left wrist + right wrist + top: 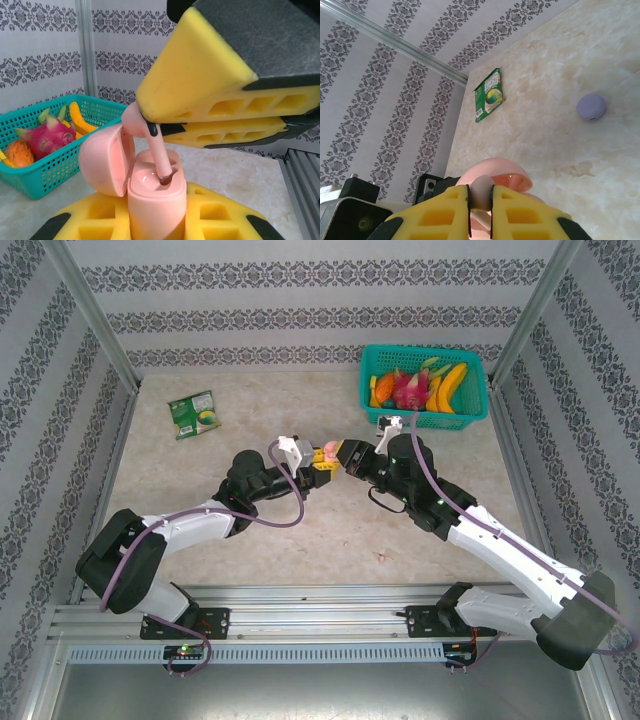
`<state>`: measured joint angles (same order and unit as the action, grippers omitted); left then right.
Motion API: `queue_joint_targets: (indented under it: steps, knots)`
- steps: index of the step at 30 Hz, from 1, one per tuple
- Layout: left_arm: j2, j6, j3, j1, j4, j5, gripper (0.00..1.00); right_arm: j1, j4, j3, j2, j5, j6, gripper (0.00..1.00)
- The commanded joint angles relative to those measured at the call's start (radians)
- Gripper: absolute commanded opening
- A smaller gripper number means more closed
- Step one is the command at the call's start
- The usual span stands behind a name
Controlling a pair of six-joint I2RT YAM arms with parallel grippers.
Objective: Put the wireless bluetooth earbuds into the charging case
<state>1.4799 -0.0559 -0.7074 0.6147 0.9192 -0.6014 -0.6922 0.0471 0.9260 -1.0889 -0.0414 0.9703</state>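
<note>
Pale marbled table (300,535) carries a teal basket (425,421) of fruit (408,388) at the far right, a green packet (194,414) far left and a closed lilac disc (591,106) lying alone. Both arms meet above the middle. The left gripper (157,210) clamps its yellow fingers on the flanks of the pink charging case (155,202), which stands upright with its lid (105,160) swung open to the side. The right gripper (150,125) comes in from above, its fingers pinching the head of a pink earbud (159,157). The earbud's stem runs steeply downward, leaning slightly, and its tip sits at the mouth of one well in the case. The well beside it looks empty. The coming move likely depends on pressing straight down along that stem.
</note>
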Motion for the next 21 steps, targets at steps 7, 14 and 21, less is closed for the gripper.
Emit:
queue_joint_targets:
  steps: [7, 14, 21]
  knots:
    - [-0.042, 0.025, -0.018, 0.014, -0.020, 0.013, 0.00, -0.013, -0.023, -0.017, 0.016, 0.002, -0.011, 0.14]
    - [-0.049, 0.027, -0.022, 0.014, -0.028, 0.023, 0.00, -0.021, 0.001, -0.043, 0.039, 0.022, -0.030, 0.14]
    - [-0.051, 0.023, -0.029, 0.014, -0.033, 0.030, 0.00, -0.039, 0.013, -0.029, 0.020, 0.010, -0.047, 0.14]
